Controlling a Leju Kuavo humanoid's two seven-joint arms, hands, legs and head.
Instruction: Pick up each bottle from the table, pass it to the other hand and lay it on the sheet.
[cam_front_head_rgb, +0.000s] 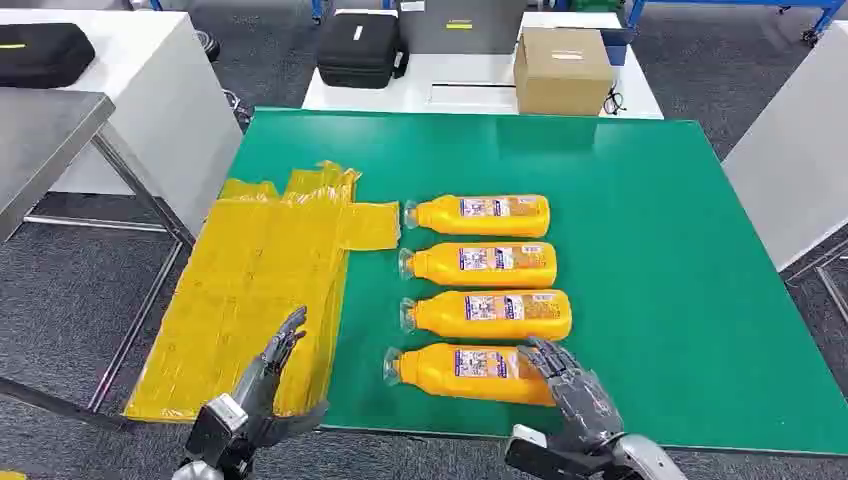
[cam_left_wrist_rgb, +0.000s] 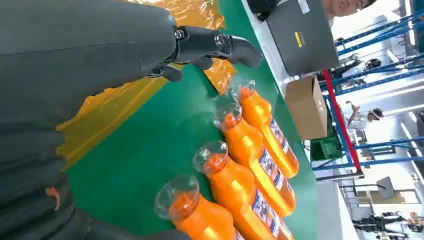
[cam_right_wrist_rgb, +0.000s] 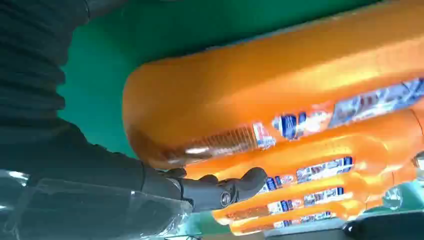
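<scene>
Right hand (cam_front_head_rgb: 572, 385) laid over nearest bottle (cam_front_head_rgb: 465, 370), grip unconfirmed; left hand (cam_front_head_rgb: 268, 370) empty, spread. Round bottle may be rolled into neighbouring bottle (cam_front_head_rgb: 490, 313).

Four orange plastic bottles (cam_front_head_rgb: 483, 290) lay in column on green table mat (cam_front_head_rgb: 660, 250); crinkled yellow plastic sheet (cam_front_head_rgb: 255, 290) to their left.
</scene>
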